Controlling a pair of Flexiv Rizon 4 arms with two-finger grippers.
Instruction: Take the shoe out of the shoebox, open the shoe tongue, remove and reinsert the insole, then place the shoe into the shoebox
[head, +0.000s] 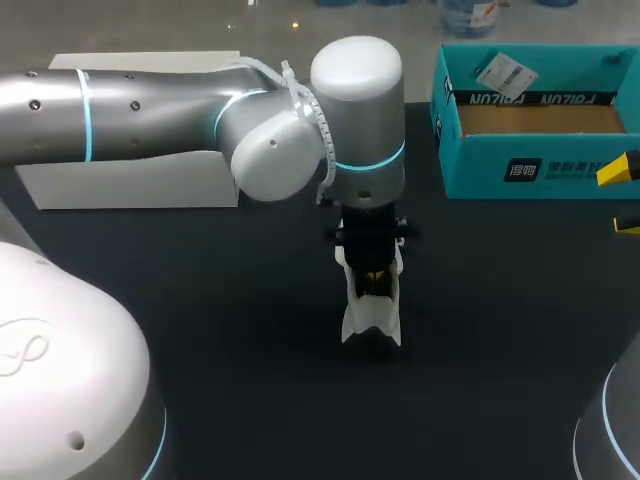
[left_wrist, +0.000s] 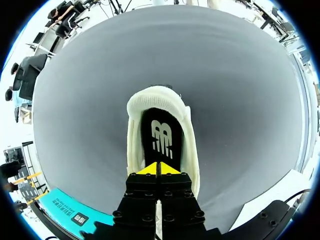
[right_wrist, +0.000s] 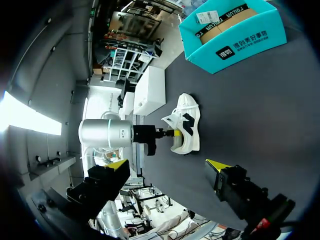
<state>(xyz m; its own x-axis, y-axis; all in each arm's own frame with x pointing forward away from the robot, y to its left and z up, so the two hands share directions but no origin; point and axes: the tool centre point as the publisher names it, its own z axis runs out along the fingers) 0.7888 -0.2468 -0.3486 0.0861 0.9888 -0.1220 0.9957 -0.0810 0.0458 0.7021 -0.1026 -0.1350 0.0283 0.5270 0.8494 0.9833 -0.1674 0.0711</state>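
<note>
The shoe (head: 370, 315) is out of the shoebox (head: 540, 170). It stands on its sole near the middle of the desk (head: 200, 330). It is white with black marks on the side.

The left arm comes in from the left edge of the desk and ends over the shoe. The left gripper (head: 372, 275) points straight down into the shoe's opening. In the left wrist view the two yellow tips of the left gripper (left_wrist: 159, 169) are pressed together with no gap. They are well above the black insole (left_wrist: 161, 135) inside the shoe (left_wrist: 134, 150). I cannot tell if they pinch anything.

The right gripper (right_wrist: 167, 165) hangs over the right edge of the desk, well apart from the shoe (right_wrist: 189, 125). Its fingers are spread wide and hold nothing.

The shoebox is blue-green and stands open at the far right corner of the desk. Brown paper and a white tag (head: 505, 72) lie in it. A white box (head: 130, 180) is at the far left corner, partly behind the left arm.
</note>
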